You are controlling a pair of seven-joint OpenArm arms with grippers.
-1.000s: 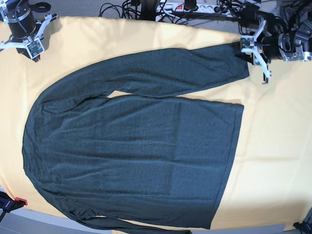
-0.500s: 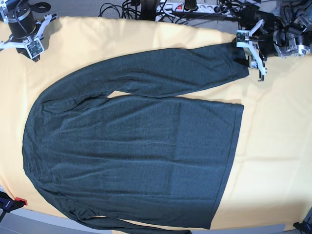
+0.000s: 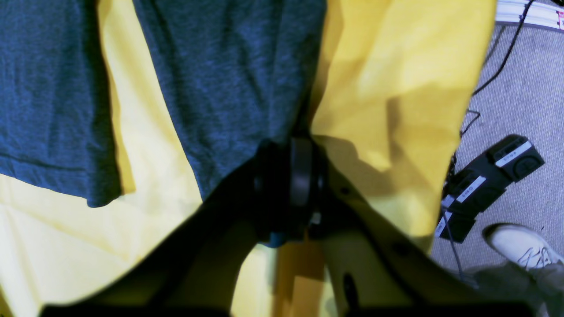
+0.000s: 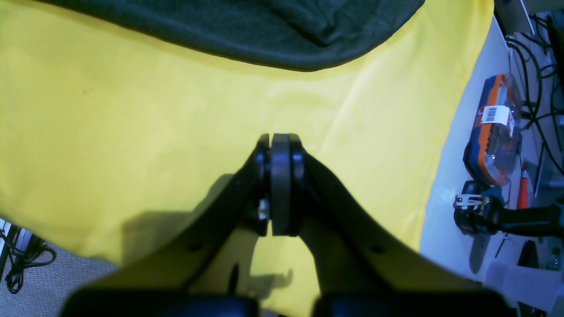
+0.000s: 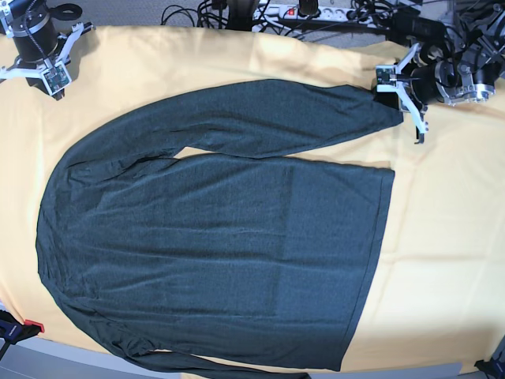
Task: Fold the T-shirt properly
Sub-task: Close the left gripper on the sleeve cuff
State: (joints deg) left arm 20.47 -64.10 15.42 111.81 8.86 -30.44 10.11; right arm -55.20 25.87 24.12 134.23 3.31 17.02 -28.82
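Note:
The T-shirt (image 5: pixel 221 237) is dark charcoal and lies spread flat on the yellow tablecloth (image 5: pixel 442 237), hem to the right. Its upper long sleeve (image 5: pixel 268 118) runs toward the back right. My left gripper (image 5: pixel 396 91) sits at that sleeve's cuff. In the left wrist view its pads (image 3: pixel 300 171) are slightly apart at the corner of the sleeve (image 3: pixel 229 88), and the tablecloth (image 3: pixel 387 88) is rumpled up beside them. My right gripper (image 5: pixel 49 75) is at the back left corner. It is shut and empty (image 4: pixel 280 185) over bare tablecloth (image 4: pixel 132 110), with the shirt's edge (image 4: pixel 264 26) beyond it.
Cables and a power strip (image 5: pixel 300 11) lie behind the table's back edge. Black devices (image 3: pixel 484 176) and a white shoe (image 3: pixel 520 246) are on the floor beside the table edge. An orange and blue tool (image 4: pixel 495 127) lies off the table by my right arm.
My left gripper has moved down a little onto the sleeve cuff, and the cuff end now looks drawn in. The right arm has not moved.

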